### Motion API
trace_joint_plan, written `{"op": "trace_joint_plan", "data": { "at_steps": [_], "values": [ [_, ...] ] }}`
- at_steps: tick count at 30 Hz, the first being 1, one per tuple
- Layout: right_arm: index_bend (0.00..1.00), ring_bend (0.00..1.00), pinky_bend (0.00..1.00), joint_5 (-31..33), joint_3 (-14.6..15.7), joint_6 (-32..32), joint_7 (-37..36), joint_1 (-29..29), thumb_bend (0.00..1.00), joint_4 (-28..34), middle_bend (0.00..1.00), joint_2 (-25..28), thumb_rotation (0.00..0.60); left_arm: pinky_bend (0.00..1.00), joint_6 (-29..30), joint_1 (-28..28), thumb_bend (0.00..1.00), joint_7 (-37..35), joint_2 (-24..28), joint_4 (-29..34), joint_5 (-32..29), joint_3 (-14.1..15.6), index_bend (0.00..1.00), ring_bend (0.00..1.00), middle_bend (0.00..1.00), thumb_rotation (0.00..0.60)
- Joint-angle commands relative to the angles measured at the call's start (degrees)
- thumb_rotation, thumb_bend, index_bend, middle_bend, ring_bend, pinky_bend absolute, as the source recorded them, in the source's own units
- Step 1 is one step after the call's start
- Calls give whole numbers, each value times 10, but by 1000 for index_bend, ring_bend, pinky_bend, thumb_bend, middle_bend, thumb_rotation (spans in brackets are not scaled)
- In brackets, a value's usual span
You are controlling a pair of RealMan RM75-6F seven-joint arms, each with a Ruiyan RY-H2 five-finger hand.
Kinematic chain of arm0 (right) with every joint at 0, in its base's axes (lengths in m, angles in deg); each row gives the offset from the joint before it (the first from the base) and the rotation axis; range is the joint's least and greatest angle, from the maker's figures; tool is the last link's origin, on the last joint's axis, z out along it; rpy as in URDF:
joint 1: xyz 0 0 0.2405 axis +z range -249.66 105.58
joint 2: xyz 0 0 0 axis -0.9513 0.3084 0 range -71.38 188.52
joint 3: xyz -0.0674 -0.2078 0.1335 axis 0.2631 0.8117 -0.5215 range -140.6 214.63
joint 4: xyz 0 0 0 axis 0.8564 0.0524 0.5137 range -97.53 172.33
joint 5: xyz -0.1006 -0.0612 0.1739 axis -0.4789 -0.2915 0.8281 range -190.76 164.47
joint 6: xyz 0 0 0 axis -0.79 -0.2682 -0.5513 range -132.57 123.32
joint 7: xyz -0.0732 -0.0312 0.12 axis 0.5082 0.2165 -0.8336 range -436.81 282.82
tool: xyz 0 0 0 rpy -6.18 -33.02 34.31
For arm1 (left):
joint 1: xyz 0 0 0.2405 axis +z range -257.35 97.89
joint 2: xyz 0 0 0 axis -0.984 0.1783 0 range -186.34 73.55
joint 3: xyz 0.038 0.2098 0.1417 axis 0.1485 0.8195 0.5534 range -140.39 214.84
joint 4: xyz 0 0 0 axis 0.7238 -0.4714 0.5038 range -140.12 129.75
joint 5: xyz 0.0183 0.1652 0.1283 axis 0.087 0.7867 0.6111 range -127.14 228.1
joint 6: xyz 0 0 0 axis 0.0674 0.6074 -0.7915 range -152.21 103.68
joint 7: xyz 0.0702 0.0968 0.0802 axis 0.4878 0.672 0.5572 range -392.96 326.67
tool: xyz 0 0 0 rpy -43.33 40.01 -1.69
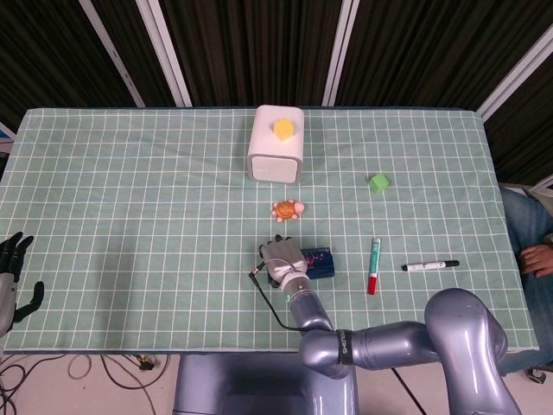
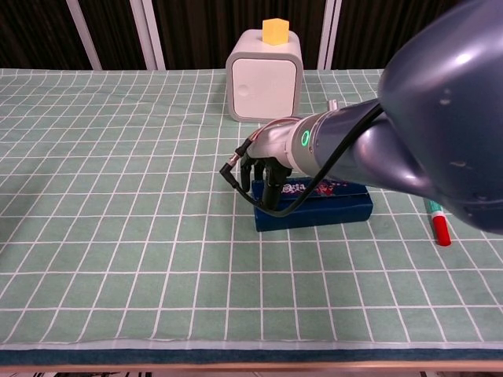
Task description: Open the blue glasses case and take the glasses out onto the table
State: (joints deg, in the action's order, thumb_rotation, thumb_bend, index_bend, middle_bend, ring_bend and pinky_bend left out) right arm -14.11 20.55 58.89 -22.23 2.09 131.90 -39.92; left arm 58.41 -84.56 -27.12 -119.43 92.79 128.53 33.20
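Blue glasses case (image 2: 314,206), lid closed, under the right hand (image 2: 263,171).
Fingers rest on its left end, grip unclear; left hand (image 1: 12,277) hangs empty, fingers apart, far left of it.

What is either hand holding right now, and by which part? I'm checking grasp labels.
The right hand has its fingers on the left end of the blue glasses case; a closed grip cannot be confirmed. The left hand holds nothing.
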Motion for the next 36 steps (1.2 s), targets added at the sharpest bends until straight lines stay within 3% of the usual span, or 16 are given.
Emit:
{"op": "trace_joint_plan", "data": {
  "at_steps": [1, 27, 36],
  "values": [
    [313, 121, 203, -3, 1, 1, 1, 1, 484, -6, 241, -5, 600, 0, -1, 0, 461, 0, 0, 0, 0, 0, 28, 0, 0, 600],
    [313, 121, 203, -81, 0, 57, -6, -24, 450, -72, 237, -47, 600, 0, 4, 1, 462, -3, 0, -1, 4, -1, 28, 0, 0, 600],
    [221, 98, 203, -152, -10, 121, -10, -50, 292, 5, 164, 4, 600, 0, 5, 1, 462, -1, -2, -2, 4, -1, 28, 0, 0, 600]
  ]
}}
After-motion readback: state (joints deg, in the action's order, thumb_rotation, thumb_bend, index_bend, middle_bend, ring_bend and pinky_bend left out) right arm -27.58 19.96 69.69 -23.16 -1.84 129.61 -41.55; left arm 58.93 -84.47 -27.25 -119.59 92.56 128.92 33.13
